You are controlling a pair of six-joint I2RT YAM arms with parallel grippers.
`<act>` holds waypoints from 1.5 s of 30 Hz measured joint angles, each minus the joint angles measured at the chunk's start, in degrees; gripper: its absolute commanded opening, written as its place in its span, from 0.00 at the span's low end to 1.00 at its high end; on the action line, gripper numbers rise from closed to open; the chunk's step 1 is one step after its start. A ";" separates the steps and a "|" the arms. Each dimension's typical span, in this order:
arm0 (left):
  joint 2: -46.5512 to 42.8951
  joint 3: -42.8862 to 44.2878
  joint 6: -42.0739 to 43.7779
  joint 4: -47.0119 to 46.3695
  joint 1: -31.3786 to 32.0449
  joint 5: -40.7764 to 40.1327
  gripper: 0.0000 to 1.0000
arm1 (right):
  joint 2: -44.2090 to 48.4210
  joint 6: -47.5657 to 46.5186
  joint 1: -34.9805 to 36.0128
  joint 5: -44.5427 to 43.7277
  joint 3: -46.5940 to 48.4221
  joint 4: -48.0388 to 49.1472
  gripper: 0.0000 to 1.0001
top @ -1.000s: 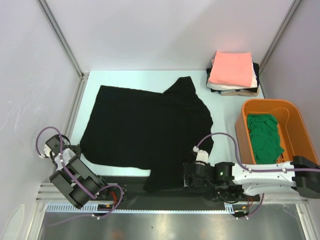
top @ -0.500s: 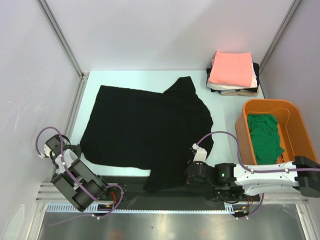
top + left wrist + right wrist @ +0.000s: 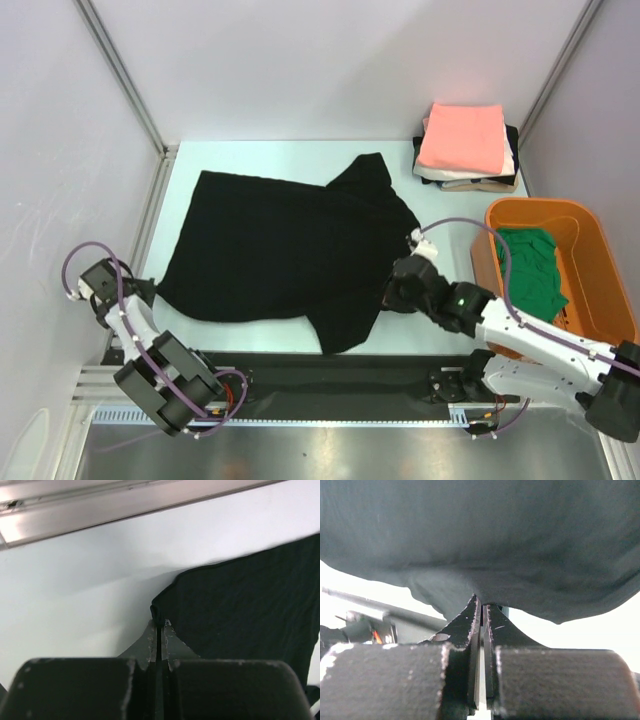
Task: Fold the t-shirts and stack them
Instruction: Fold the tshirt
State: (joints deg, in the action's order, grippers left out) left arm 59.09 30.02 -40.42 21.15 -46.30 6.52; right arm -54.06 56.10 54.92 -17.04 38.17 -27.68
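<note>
A large black t-shirt lies spread across the table. My left gripper is shut on its near-left corner, which shows pinched between the jaws in the left wrist view. My right gripper is shut on the shirt's near-right hem and holds it raised off the table; in the right wrist view the black cloth drapes over the shut gripper. A folded stack with a salmon-pink t-shirt on top sits at the back right. A green t-shirt lies crumpled in the tub.
An orange plastic tub stands at the right side, close behind my right arm. Grey walls with metal posts close in the table on the left, back and right. A metal rail runs along the table's left edge.
My right gripper closed on the shirt's hem at the near edge, then drew it up and away from the edge onto the table. The left gripper kept its corner and shifted slightly.
</note>
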 measured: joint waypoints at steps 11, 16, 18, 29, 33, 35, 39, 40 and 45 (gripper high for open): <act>6.93 10.19 2.56 2.80 8.98 -1.29 0.00 | -8.37 -13.14 -16.85 8.92 8.33 0.50 0.00; 11.50 16.28 3.02 3.96 13.55 -3.45 0.00 | -11.74 -16.70 -22.62 11.85 11.23 0.72 0.00; 13.88 19.41 3.21 4.76 15.56 -4.37 0.00 | -13.22 -18.03 -24.65 13.03 12.41 0.98 0.00; 28.09 34.45 5.44 8.22 23.85 -9.31 0.00 | -19.43 -21.86 -31.76 16.65 16.06 2.82 0.00; 34.67 40.83 6.64 10.58 26.56 -10.19 0.00 | -22.08 -22.32 -33.99 18.10 16.06 3.67 0.00; 37.53 43.80 7.19 11.61 27.69 -10.82 0.00 | -24.06 -22.51 -35.26 18.73 16.39 4.31 0.00; 43.28 51.28 8.79 14.36 29.46 -11.45 0.01 | -30.97 -23.47 -37.29 19.80 19.78 5.64 0.13; 45.20 54.18 9.51 15.67 30.27 -11.50 0.06 | -33.59 -23.82 -37.94 20.26 21.40 5.97 0.45; 53.46 66.75 14.10 18.95 32.15 -10.34 1.00 | -45.00 -27.41 -41.62 21.94 32.39 4.83 0.82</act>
State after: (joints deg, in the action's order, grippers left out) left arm 112.55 96.77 -26.33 40.10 -14.15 -3.81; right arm -99.07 28.69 13.30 4.91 70.57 -22.85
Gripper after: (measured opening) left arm 0.585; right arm 0.756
